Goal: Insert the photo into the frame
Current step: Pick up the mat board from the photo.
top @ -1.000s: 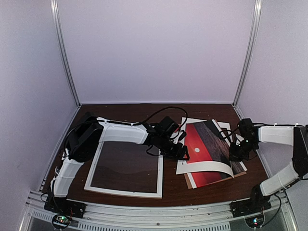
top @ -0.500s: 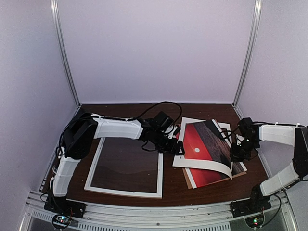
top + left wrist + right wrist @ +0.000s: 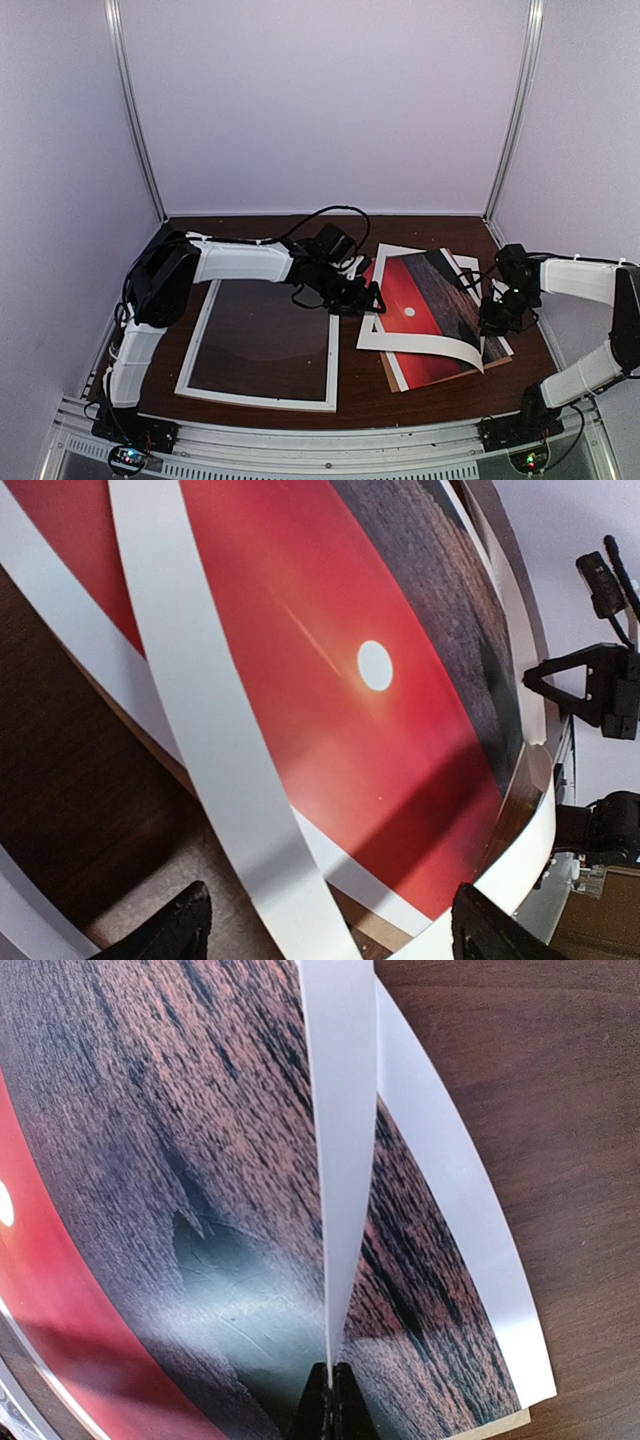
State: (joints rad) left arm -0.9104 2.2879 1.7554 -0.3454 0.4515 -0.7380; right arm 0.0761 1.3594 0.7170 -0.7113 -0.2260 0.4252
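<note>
- The frame (image 3: 258,399) lies flat on the left of the tabletop, empty.
- The left pincer (image 3: 372,300), jaws spread wide and gripping nothing, hovers at the left edge of the photo (image 3: 402,288).
- The photo rests on a brown board (image 3: 387,374). It is likely light, floppy and slick, and best pinched at a bare edge.
- The right pincer (image 3: 496,321) is clamped on the curled white mat (image 3: 425,347), which is raised off the print.
</note>
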